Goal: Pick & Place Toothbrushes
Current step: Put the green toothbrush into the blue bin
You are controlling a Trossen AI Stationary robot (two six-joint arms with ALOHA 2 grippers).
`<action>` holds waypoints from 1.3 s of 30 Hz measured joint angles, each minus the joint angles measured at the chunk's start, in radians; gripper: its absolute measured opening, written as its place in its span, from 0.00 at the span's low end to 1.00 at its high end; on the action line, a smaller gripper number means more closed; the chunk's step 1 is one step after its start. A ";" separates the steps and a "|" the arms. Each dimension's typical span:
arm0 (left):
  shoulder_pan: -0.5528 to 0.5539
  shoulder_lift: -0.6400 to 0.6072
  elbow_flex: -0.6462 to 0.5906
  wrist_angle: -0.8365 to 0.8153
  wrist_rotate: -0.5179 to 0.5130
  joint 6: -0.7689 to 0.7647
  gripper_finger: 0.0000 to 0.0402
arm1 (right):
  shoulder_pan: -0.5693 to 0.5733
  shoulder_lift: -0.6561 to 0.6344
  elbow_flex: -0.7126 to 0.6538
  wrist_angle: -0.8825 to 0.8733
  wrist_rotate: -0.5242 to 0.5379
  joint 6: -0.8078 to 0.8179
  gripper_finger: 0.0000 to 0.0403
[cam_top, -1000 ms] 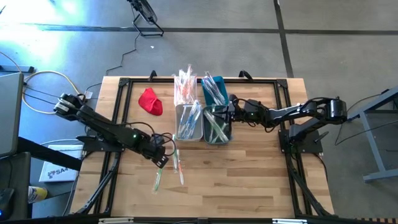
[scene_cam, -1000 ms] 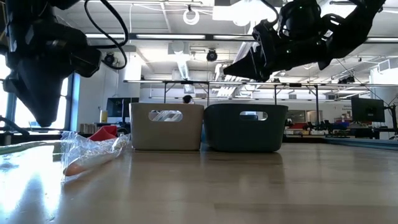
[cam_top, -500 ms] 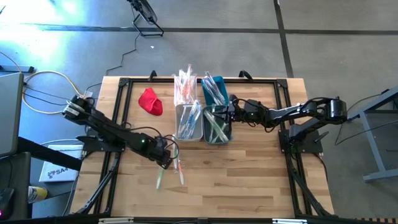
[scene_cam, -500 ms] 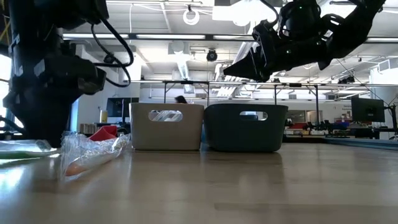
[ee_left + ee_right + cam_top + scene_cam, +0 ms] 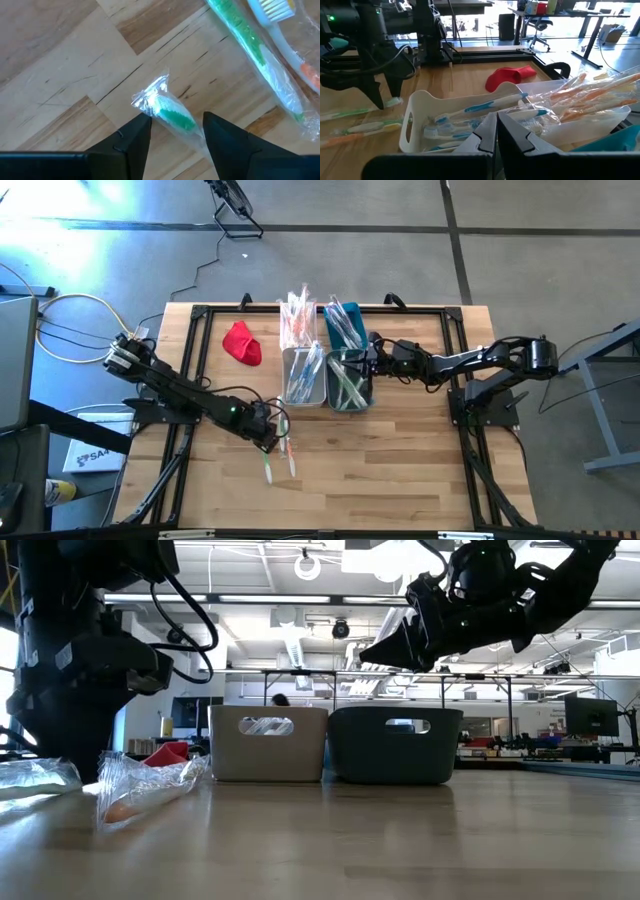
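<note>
Three loose toothbrushes (image 5: 279, 456), four bins (image 5: 325, 378), one red cloth (image 5: 241, 343)

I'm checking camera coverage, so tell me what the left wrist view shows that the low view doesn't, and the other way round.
Only the left wrist view shows the green toothbrush lying between the left gripper's open jaws, with bare wood around it. Only the low view shows the white bin, the dark bin, the red cloth and the right gripper hanging above the bins. Both show the orange toothbrush lying in its clear wrapper on the table.
</note>
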 joint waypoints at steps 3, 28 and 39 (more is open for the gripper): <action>0.000 0.000 0.000 -0.001 0.013 0.000 0.42 | 0.000 0.000 0.000 0.000 0.000 0.000 0.02; 0.117 -0.303 0.124 -0.309 -0.086 0.282 0.01 | 0.000 0.000 0.000 -0.005 0.000 -0.001 0.02; 0.298 -0.555 0.189 -0.022 -0.151 0.830 0.01 | 0.000 0.000 0.000 -0.017 0.000 -0.004 0.02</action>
